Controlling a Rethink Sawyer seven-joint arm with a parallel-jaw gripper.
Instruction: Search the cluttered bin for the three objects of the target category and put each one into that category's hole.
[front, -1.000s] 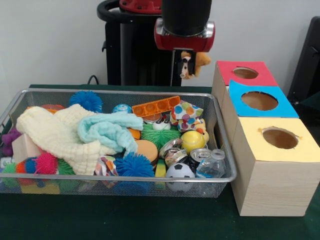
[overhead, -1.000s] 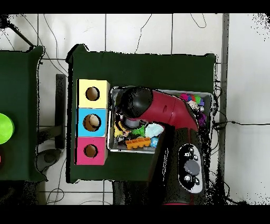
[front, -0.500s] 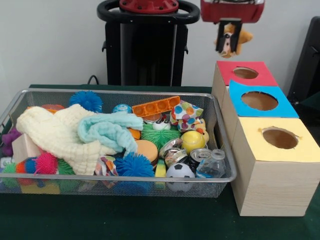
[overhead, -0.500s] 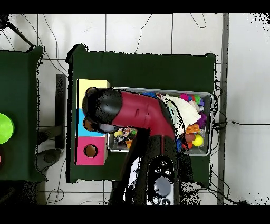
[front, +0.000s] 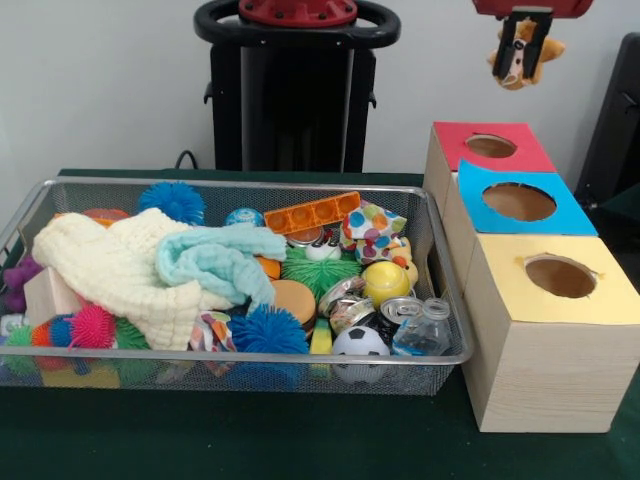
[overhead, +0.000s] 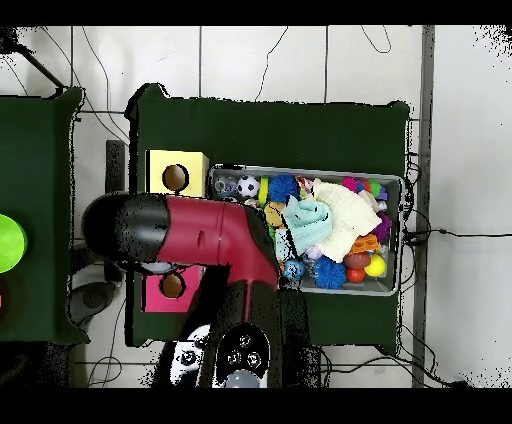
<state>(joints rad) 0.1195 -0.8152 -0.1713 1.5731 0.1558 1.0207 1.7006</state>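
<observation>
Nearest in the front view: yellow-topped wooden box (front: 548, 340) with its round hole, just right of the wire mesh bin (front: 230, 360). Bin is packed: soccer ball (front: 359, 343) at the front rim, blue spiky ball (front: 268, 330), yellow ball (front: 385, 281), cream cloth (front: 115, 268) under a light blue cloth (front: 215, 262), orange bar (front: 312, 213) toward the back. Behind the yellow box: blue-topped box (front: 520, 204), then red-topped box (front: 490, 147). Highest and farthest, the gripper (front: 523, 40) is clamped on a small plush dog (front: 520, 60), which hangs with its long axis vertical, head down, above the red-topped box and well clear of it.
</observation>
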